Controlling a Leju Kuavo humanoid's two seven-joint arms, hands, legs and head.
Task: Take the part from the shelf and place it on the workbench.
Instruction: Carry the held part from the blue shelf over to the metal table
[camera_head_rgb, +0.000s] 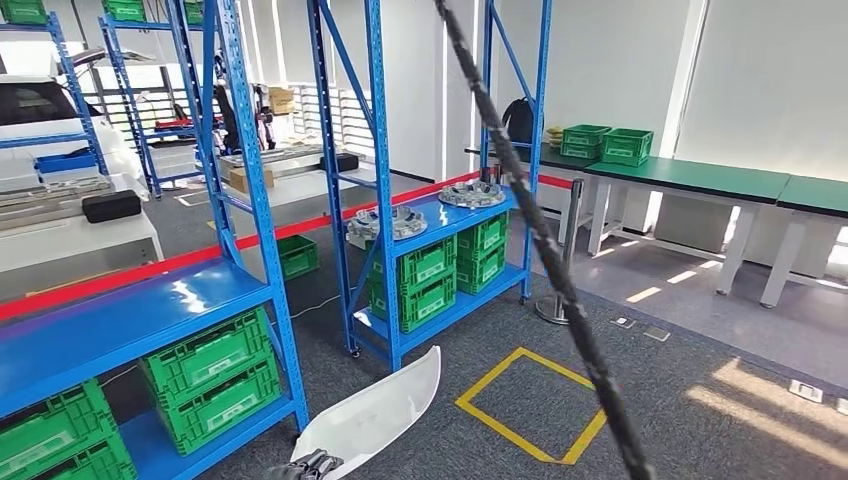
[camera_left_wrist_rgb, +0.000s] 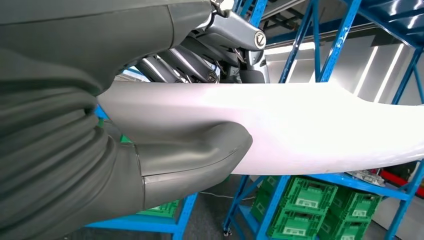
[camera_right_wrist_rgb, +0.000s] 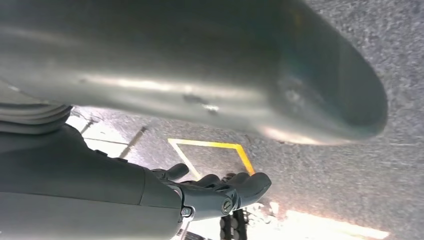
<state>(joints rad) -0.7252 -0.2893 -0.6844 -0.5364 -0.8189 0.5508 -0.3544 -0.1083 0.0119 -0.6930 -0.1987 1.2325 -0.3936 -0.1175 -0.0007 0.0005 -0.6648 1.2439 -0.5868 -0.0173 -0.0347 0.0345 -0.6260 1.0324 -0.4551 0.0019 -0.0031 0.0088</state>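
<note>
From the head view, the white part (camera_head_rgb: 375, 408) is already off the shelf and carried low in front of the robot. It is a long, curved panel, and its long axis runs from the left hand (camera_head_rgb: 310, 466) at the bottom edge up and to the right, its free tip pointing towards the yellow floor square (camera_head_rgb: 530, 405). The green-topped counter (camera_head_rgb: 690, 178) stands well apart, across the carpet to the right, beyond a dark cable (camera_head_rgb: 540, 240) hanging through the picture. So the carrying end is the near end, and the far tip will reach the counter first if the robot turns that way, I'd judge. The blue shelf (camera_head_rgb: 385, 225) with its green crates (camera_head_rgb: 425, 280) stands to the left of the part.

In the left wrist view, the left hand (camera_left_wrist_rgb: 190, 150) is clenched on the part (camera_left_wrist_rgb: 310, 130): the thick thumb lies along one face and the dark fingers (camera_left_wrist_rgb: 185, 65) fold over the opposite edge. The panel stretches away from the hand across the whole picture.

In the right wrist view, the right hand (camera_right_wrist_rgb: 210, 192) hangs over the carpet with its fingers stretched out and only slightly bent, and I see nothing in them. A blurred silver-grey shape crosses close above it; I cannot tell what it is. The left hand alone carries the load, as far as I can see.
</note>
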